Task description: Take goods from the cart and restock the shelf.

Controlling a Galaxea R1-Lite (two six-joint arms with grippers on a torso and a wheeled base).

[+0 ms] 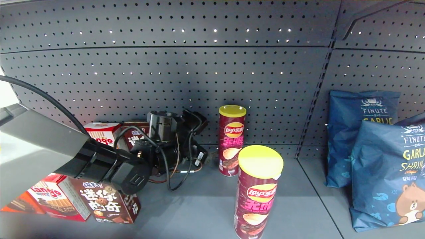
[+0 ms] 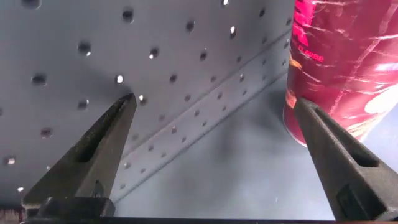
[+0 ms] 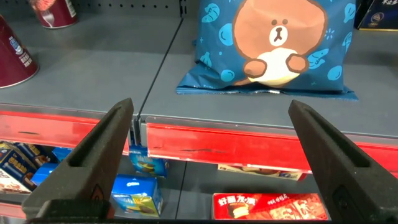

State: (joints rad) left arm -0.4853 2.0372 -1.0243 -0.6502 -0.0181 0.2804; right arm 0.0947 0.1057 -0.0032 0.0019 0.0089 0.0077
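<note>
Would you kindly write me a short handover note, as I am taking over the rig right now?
Left gripper: open, empty, deep in the shelf near the back panel, beside the rear can.
Right gripper: open, empty, in front of the shelf's red front edge, facing the bear bag.
Things: rear can and front can stand upright on the shelf; boxes on the left, bags on the right.
Done: both cans appear shelved.
Left: probably push the rear can to the right along the back panel, draw the left arm back clear of it, then fetch more goods from the cart.
</note>
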